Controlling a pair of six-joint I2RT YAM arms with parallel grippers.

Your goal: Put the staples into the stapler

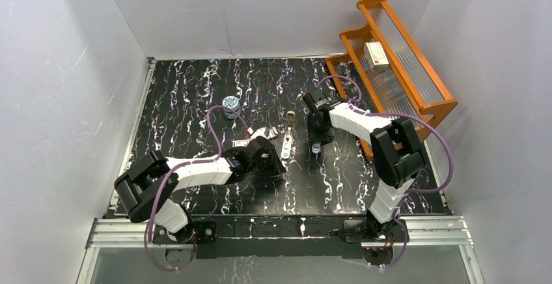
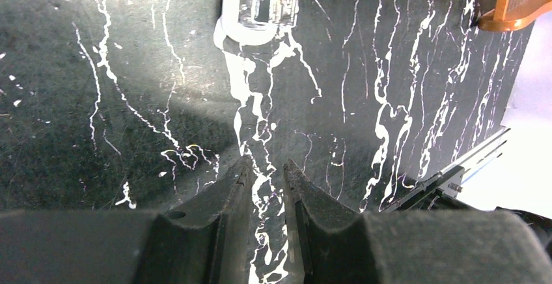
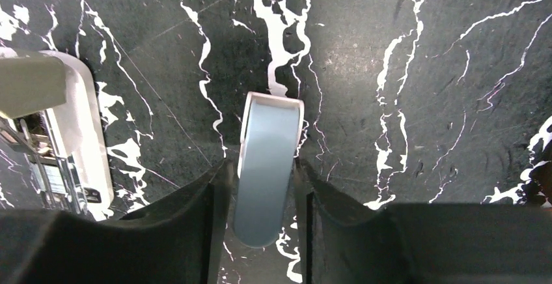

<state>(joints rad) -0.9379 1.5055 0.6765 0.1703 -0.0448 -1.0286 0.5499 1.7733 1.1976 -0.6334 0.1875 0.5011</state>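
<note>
The cream-beige stapler (image 1: 286, 139) lies opened on the black marbled mat, its metal rail showing. Its near end shows at the top of the left wrist view (image 2: 259, 10) and at the left of the right wrist view (image 3: 68, 118). A small red-and-white piece, probably the staples' sleeve (image 1: 259, 131), lies beside my left wrist; I cannot make out the tray. My left gripper (image 1: 276, 162) (image 2: 267, 167) hovers just short of the stapler's near end, jaws a narrow gap apart with only mat between them. My right gripper (image 1: 316, 141) (image 3: 263, 165) is opening around a light blue stapler (image 3: 265, 167).
A round blue-and-white tin (image 1: 230, 106) stands at the back left of the mat. An orange wooden rack (image 1: 397, 69) at the right holds a white box with a red mark (image 1: 376, 53). White walls enclose the mat; a metal rail runs along the near edge.
</note>
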